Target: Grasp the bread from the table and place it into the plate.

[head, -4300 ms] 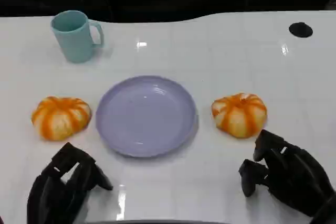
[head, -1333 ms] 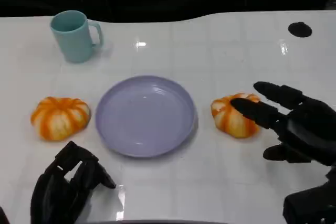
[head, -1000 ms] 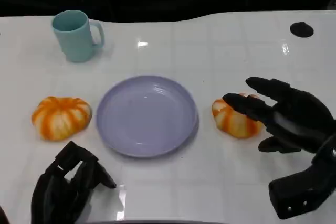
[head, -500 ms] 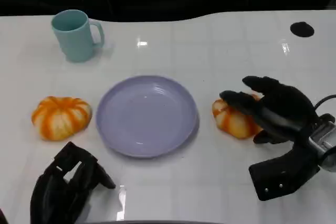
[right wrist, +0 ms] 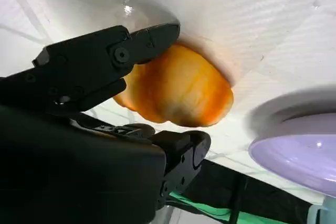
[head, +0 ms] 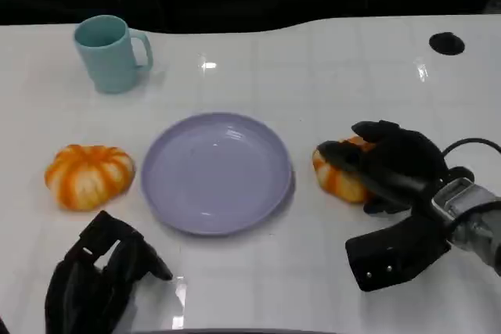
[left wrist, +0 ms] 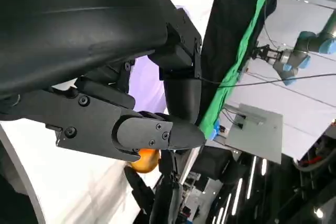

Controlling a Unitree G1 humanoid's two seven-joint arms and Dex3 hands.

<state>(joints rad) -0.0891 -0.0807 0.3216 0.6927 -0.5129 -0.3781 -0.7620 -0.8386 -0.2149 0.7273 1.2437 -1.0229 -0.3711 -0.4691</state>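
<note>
Right robot hand (right wrist: 157,98) seemingly straddles bread (right wrist: 178,95).

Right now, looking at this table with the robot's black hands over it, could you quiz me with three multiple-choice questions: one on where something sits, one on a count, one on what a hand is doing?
1. Where is the teal mug?
A. far left of the table
B. on the plate
C. beside the right hand

2. How many orange-and-white striped pumpkin-shaped breads are there?
A. one
B. two
C. four

3. What is the right hand doing?
A. lying flat, away from everything
B. holding the mug
C. wrapping its fingers around a bread

Answers:
1. A: the teal mug stands far left, beyond the round lilac plate.
2. B: the left bread and the right bread flank the plate.
3. C: the right hand curls over the right bread.
</note>
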